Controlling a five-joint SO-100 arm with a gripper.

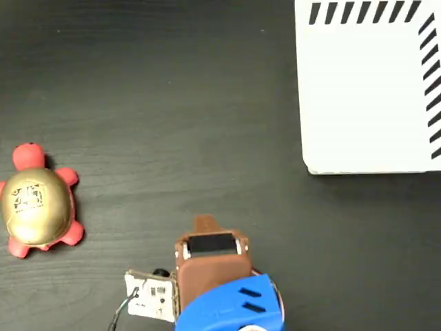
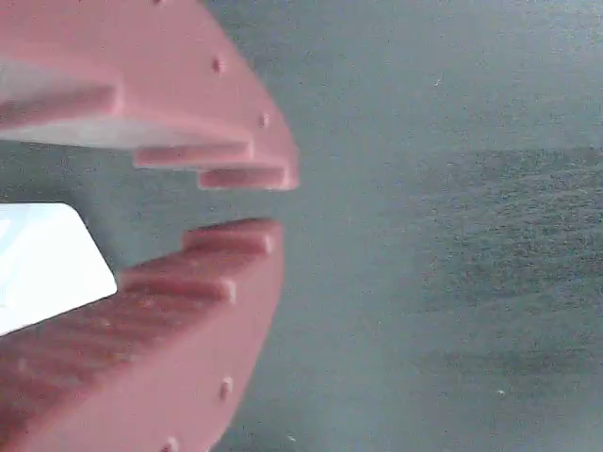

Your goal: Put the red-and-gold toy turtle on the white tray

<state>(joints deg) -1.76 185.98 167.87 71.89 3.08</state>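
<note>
In the wrist view the gripper [image 2: 268,200] fills the left half of the frame, its two reddish-brown fingers [image 2: 188,311] held slightly apart with only a narrow gap at the ribbed tips and nothing between them. Past the tips a dark wood-grain table [image 2: 452,282] is seen, bare across the whole right half. A white rounded corner [image 2: 47,259] is glimpsed between the fingers at the left edge (what it belongs to cannot be told from this view alone).

In the fixed view, taken from above, the arm [image 1: 210,269] is found at the bottom centre: a brown housing over a blue part, with a small white board [image 1: 150,295] beside it bearing dark print too small to be read. The fingers themselves are not shown here.

The red-and-gold toy turtle [image 1: 36,205] is seen at the far left edge of the table, well apart from the arm, its red head pointing up the picture. A small dark printed mark sits on the gold shell; it cannot be read.

The white tray [image 1: 365,89] lies in the upper right corner, cut off by the picture's top and right edges, with short black diagonal stripes along those sides. Wide bare tabletop lies between turtle and tray. The turtle is not seen in the wrist view.
</note>
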